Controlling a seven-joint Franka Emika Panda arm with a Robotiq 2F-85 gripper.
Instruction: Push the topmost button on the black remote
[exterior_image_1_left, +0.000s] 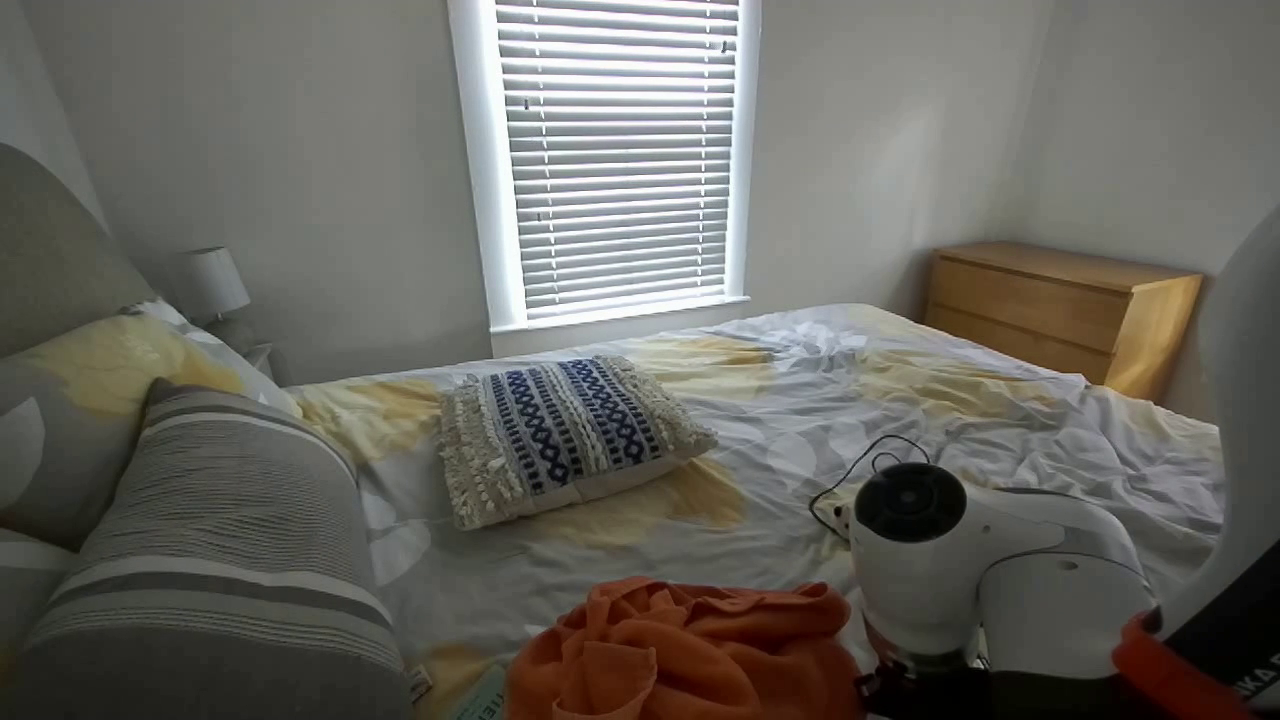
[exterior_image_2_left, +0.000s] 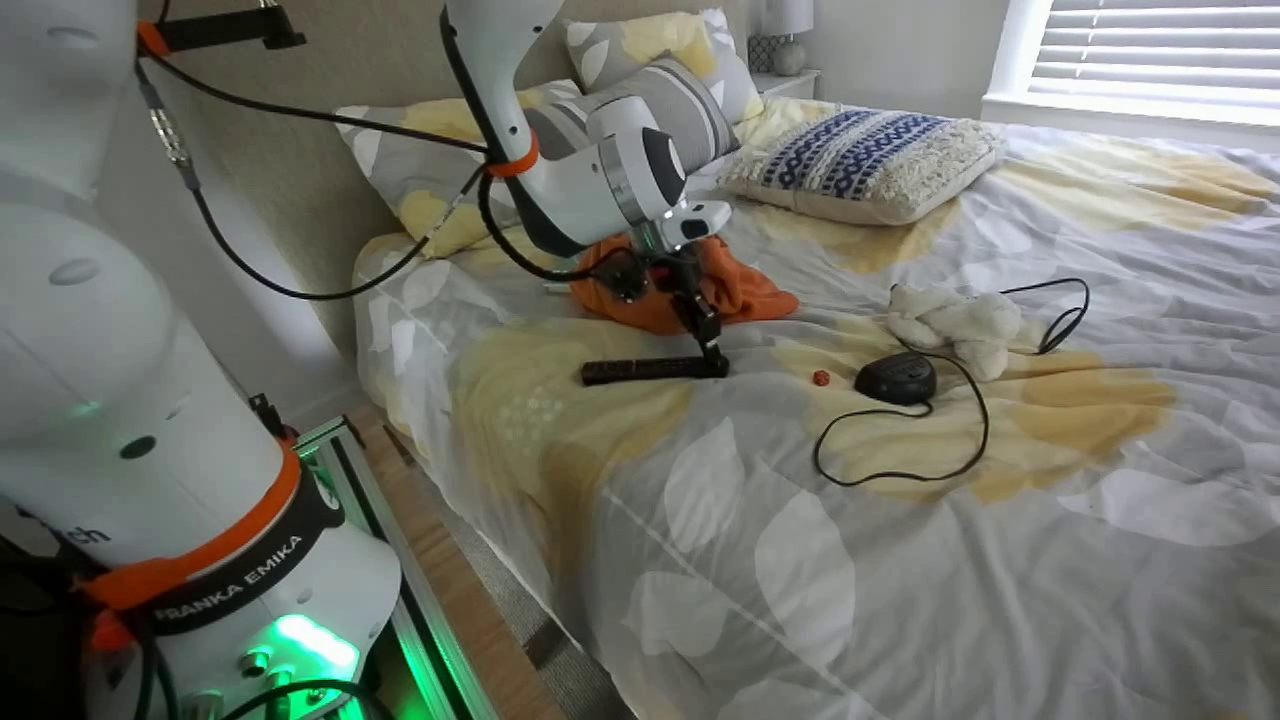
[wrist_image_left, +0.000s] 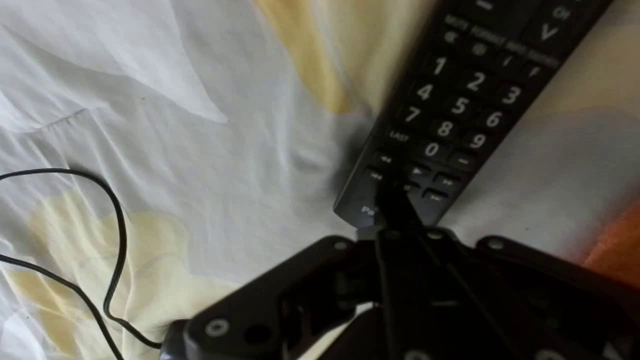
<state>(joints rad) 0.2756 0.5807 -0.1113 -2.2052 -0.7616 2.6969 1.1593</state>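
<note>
The black remote lies flat on the bed, button side up. In the wrist view the remote runs from the lower middle to the upper right. Its number keys and playback keys show, and its top end is cut off by the frame edge. My gripper points down at the remote's right end in an exterior view. In the wrist view the gripper is shut with nothing between its fingers. Its tips cover part of the playback keys near the logo end; whether they touch the remote I cannot tell.
An orange cloth lies bunched behind the gripper. A black mouse-like device with a cable, a small red ball and a white plush toy lie to the right. A patterned cushion and pillows are farther back.
</note>
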